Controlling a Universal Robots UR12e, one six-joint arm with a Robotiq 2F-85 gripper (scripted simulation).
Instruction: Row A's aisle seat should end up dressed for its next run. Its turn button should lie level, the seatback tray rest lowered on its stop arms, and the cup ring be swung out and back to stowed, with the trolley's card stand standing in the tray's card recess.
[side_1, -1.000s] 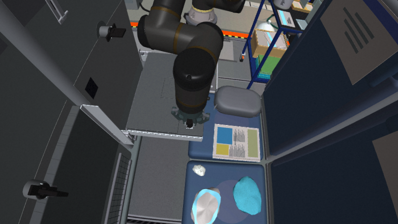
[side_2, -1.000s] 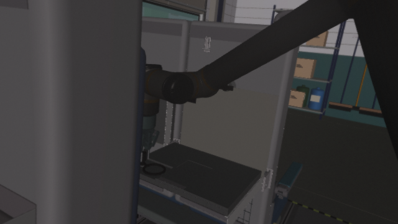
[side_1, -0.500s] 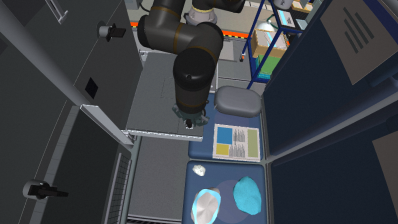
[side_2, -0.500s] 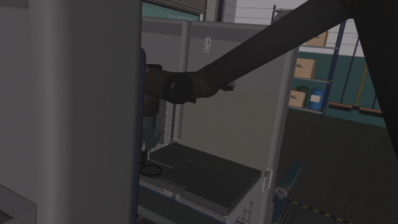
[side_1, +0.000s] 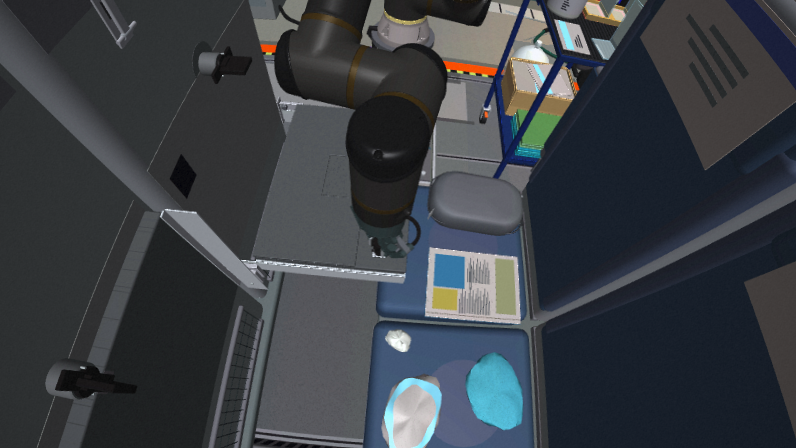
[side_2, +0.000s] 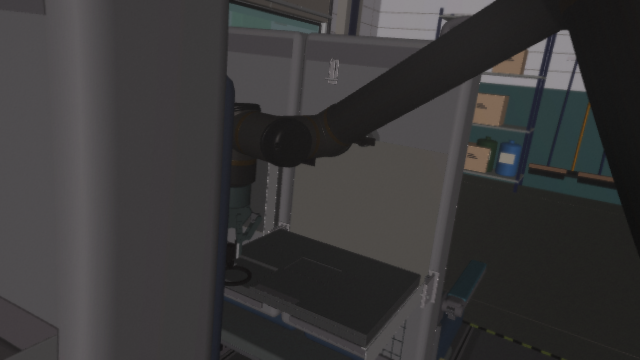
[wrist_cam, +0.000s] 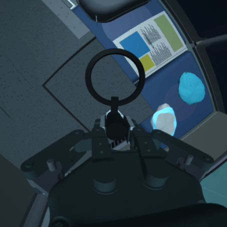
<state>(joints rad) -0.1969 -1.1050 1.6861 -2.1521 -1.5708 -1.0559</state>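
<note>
The black cup ring (wrist_cam: 115, 76) lies over the near corner of the lowered grey seatback tray (side_1: 326, 195). My gripper (wrist_cam: 115, 128) is closed on the ring's dark knob (wrist_cam: 115, 124), and the wrist camera shows the fingers on either side of it. The side camera shows the gripper (side_1: 388, 245) at the tray's front right corner. The second side camera shows the ring (side_2: 236, 275) at the tray's left edge. A faint rectangular recess outline (side_1: 336, 175) marks the tray top. The turn button (side_1: 225, 64) sits on the seatback, upper left. No card stand is in view.
Behind the tray stands a blue trolley rack (side_1: 543, 83) with boxes. A grey cushion (side_1: 476, 201) and a printed card (side_1: 473, 285) lie on the blue seat to the right. A crumpled wad (side_1: 399, 339), a blue-rimmed pouch (side_1: 412, 412) and a teal cloth (side_1: 494, 389) lie on the nearer seat.
</note>
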